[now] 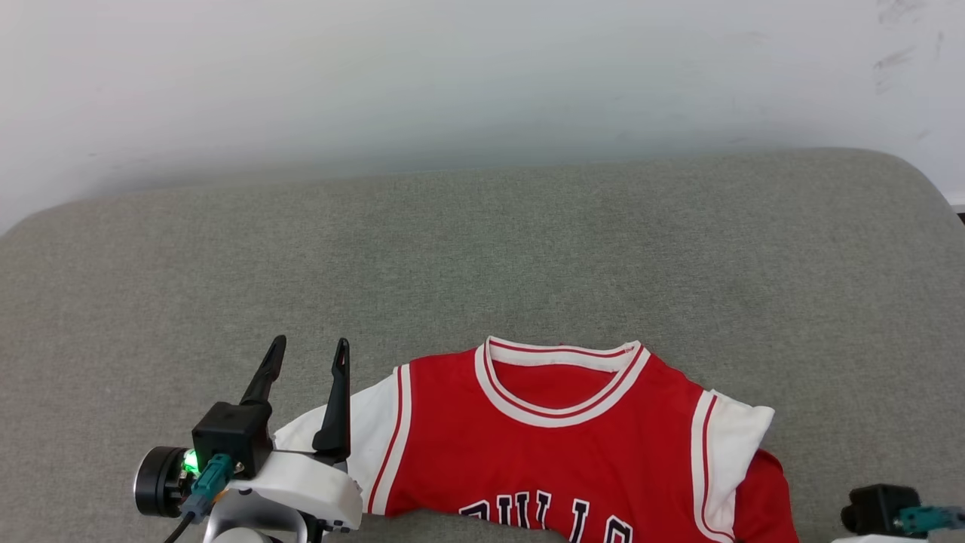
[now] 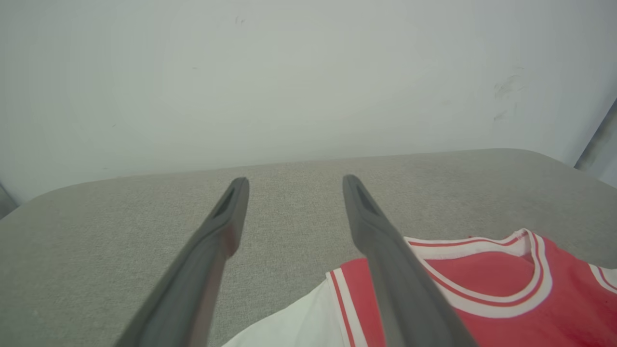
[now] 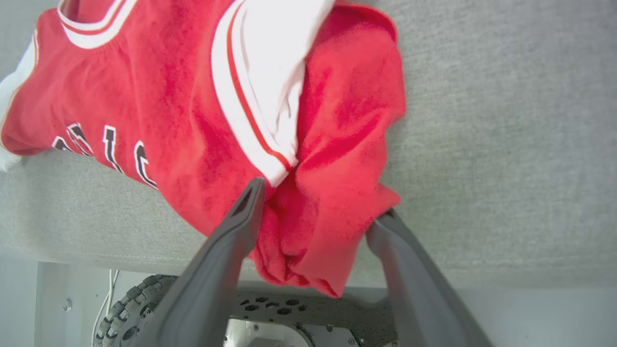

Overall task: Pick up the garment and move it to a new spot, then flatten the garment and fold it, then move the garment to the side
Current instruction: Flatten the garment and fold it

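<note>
Grey fabric cushion (image 1: pixel 482 241), rounded far corners, is carrying one item. Red shirt (image 1: pixel 558 452) with white sleeves is lying front up by the cushion's near edge, collar pointing toward the far side. Its right-hand side is bunching up and hanging over that edge.

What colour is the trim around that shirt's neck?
The collar trim is white with thin red stripes, on a red garment; head view shows it best.

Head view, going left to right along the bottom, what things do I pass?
Left end effector → garment: white sleeve, striped collar, other white sleeve → black base of the right end effector.
</note>
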Tool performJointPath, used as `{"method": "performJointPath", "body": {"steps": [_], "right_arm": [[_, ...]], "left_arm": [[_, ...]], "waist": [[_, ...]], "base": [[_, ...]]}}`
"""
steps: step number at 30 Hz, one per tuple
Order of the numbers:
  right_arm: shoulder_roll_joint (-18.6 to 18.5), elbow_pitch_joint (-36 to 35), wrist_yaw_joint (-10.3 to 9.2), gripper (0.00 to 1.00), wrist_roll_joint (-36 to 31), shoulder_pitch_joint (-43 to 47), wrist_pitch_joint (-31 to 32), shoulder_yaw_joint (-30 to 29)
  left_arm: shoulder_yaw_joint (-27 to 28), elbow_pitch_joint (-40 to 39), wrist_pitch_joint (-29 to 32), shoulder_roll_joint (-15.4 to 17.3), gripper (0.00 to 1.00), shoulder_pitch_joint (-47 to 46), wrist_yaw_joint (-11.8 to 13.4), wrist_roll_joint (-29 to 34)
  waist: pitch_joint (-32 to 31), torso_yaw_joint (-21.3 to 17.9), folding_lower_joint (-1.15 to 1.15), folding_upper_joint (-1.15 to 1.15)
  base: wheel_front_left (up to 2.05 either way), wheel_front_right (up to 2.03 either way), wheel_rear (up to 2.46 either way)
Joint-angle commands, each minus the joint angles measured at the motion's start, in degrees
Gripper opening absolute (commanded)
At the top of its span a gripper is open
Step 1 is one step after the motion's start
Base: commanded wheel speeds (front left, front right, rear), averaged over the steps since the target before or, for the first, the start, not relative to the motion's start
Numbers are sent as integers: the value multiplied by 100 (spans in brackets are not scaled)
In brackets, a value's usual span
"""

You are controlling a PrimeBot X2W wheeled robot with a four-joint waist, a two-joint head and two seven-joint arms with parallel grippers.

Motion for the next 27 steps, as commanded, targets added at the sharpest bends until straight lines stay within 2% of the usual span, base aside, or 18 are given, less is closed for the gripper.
{"method": "performJointPath", "body": {"steps": [1,7,11,16,22,23,24,25,27], "right_arm": [[19,-63,-2,100,29,-84,-53,-34],[-175,-286,-2,100,-52,-487,-163,-381],[-344,-23,-2,100,-5,-976,62,-467],[-468,553,-2,100,62,-1490,446,-210],[-384,953,-2,100,88,-1779,591,49],[-375,963,-2,75,88,-1798,590,82],[-381,931,-2,17,71,-1841,544,107],[-388,887,-2,0,67,-1879,542,109],[-464,772,-2,0,6,-1938,511,97]], "left_arm": [[14,-5,14,15,100,35,14,-16],[-36,5,26,-19,100,-87,-29,-7],[-68,38,18,-28,100,-217,-90,25],[-111,79,-25,-76,100,-368,-146,62],[-115,153,-72,-147,100,-467,-168,73],[-109,166,-76,-154,100,-463,-174,69],[-103,176,-88,-159,100,-466,-177,68],[-92,185,-98,-160,100,-466,-174,65],[-72,199,-116,-159,100,-457,-154,59]], "waist": [[-6,-8,0,0],[22,46,0,0],[136,131,0,0],[320,314,0,0],[505,466,0,0],[520,475,0,0],[532,478,0,0],[540,476,0,0],[546,459,0,0]], "base": [[0,0,0],[0,0,0],[0,0,0],[0,0,0],[0,0,0],[0,0,0],[0,0,0],[0,0,0],[0,0,0]]}}
